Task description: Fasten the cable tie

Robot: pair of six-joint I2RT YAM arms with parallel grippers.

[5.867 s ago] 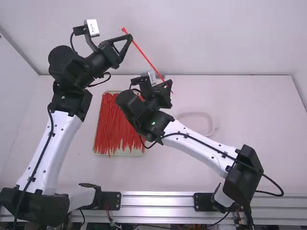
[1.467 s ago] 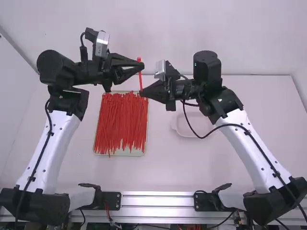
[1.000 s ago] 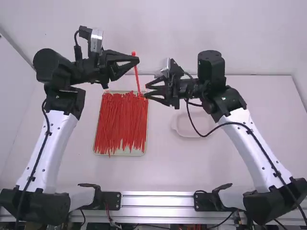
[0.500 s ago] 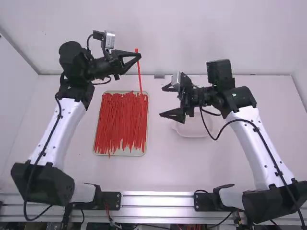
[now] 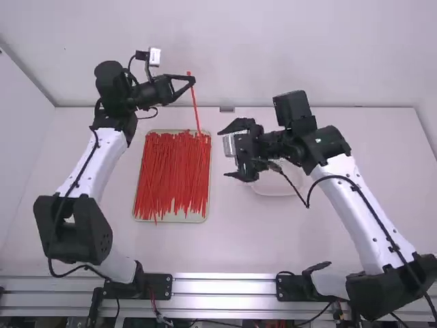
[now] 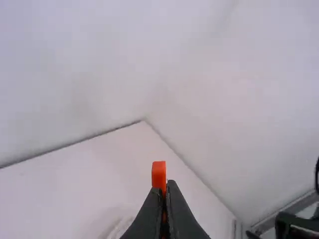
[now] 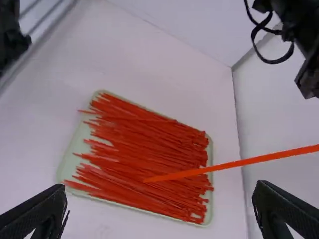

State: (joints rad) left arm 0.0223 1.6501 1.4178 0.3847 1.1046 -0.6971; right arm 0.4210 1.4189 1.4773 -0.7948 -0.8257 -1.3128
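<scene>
My left gripper (image 5: 190,81) is raised above the far left of the table, shut on the head end of one red cable tie (image 5: 194,104). In the left wrist view the tie's head (image 6: 158,175) sticks out just past the closed fingertips. The strap hangs down toward the tray; in the right wrist view the tie (image 7: 234,163) is a straight strip over the pile. My right gripper (image 5: 235,150) is in mid-air right of the tray, open wide, holding nothing, well apart from the tie.
A pale green tray (image 5: 143,216) at left centre holds a pile of many red cable ties (image 5: 171,174), also seen in the right wrist view (image 7: 144,154). A white shallow dish (image 5: 280,188) lies under the right forearm. The near table is bare.
The right gripper let go of the tie's tail, opened wide and drew back to the right and toward the near edge. The left gripper stayed shut on the head and moved down.
</scene>
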